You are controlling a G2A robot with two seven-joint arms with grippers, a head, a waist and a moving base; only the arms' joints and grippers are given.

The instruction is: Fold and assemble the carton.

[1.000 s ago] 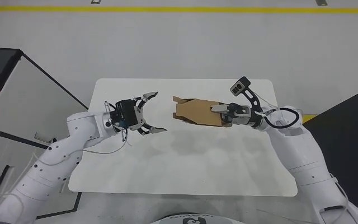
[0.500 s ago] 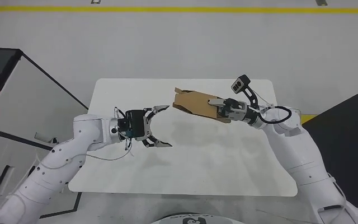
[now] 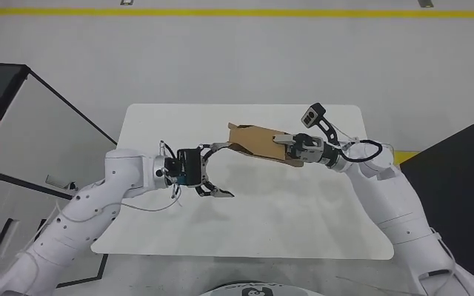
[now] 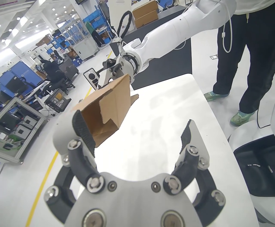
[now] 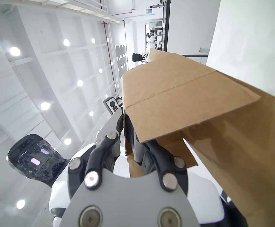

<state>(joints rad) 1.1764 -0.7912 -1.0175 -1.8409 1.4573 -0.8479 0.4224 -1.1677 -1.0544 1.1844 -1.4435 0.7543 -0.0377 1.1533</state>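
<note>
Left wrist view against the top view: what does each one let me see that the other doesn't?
Left wrist view: it looks into the open end of the carton, showing its hollow inside and a notched flap, with blue shelves in the room behind.
Top view: the full outline of the table and the left arm stretching in over its edge.
Shared: the right gripper shut on one end of the carton, holding it over the table, and the left gripper, jaws wide open, at the carton's other end.
</note>
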